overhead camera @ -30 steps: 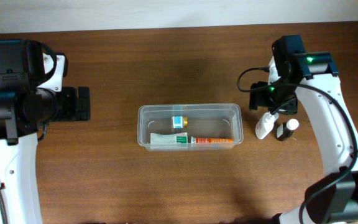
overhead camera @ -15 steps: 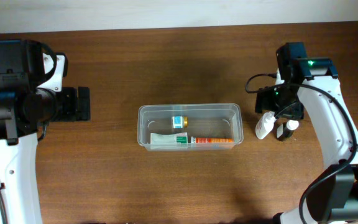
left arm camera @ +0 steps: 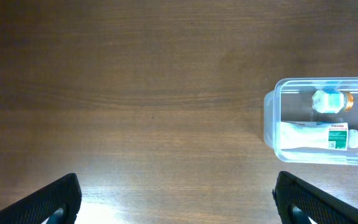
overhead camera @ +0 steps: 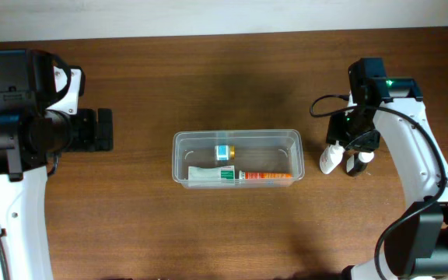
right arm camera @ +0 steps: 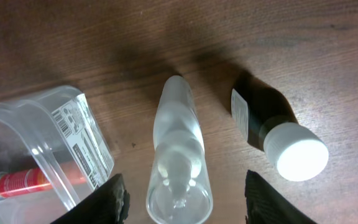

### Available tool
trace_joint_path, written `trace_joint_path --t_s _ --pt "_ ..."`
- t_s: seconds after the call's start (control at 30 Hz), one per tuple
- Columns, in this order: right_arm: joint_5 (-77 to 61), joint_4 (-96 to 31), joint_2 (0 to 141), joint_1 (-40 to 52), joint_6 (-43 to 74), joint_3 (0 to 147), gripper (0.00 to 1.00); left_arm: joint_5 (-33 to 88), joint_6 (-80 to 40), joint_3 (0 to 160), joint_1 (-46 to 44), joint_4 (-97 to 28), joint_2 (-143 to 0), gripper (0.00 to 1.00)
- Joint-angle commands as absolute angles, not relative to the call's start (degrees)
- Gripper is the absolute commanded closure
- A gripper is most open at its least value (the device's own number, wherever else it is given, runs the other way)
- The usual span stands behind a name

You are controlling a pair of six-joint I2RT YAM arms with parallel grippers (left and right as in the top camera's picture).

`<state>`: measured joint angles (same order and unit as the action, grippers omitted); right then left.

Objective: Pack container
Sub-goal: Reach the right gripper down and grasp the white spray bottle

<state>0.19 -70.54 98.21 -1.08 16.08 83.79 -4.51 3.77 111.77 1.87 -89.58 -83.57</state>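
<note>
The clear plastic container (overhead camera: 236, 138) sits mid-table and holds a white-and-orange tube (overhead camera: 239, 176) and a small bottle with a blue label (overhead camera: 223, 151). It also shows in the left wrist view (left arm camera: 271, 118) and the right wrist view (right arm camera: 55, 124). To its right stand a white clear-capped bottle (overhead camera: 330, 159) (right arm camera: 178, 155) and a dark bottle with a white cap (overhead camera: 358, 162) (right arm camera: 278, 134). My right gripper (right arm camera: 182, 199) is open, its fingers on either side of the white bottle's top, not touching it. My left gripper (left arm camera: 176, 199) is open and empty over bare table, left of the container.
The wooden table's far edge runs along the top of the overhead view. My left arm's body (overhead camera: 22, 124) sits at the left side.
My right gripper has moved right and toward the front, from behind the two bottles to directly over the white bottle. The left arm has not moved.
</note>
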Motion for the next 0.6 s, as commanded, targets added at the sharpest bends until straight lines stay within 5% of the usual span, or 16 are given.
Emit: trace_joint_path --t_s 0.0,0.37,0.57 --pt "0.05 -69.76 97.89 -1.15 16.23 82.39 0.50 -4.32 3.25 112.22 2.15 -89.52 -83.13 0.00" --pt "-0.16 -68.49 97.82 -1.15 15.49 81.36 0.79 -4.32 3.25 112.22 2.15 -89.52 -83.13 0.00" --pt "-0.16 -71.90 97.08 -1.13 15.29 87.29 0.83 -4.32 3.25 112.22 2.15 -89.52 -83.13 0.00"
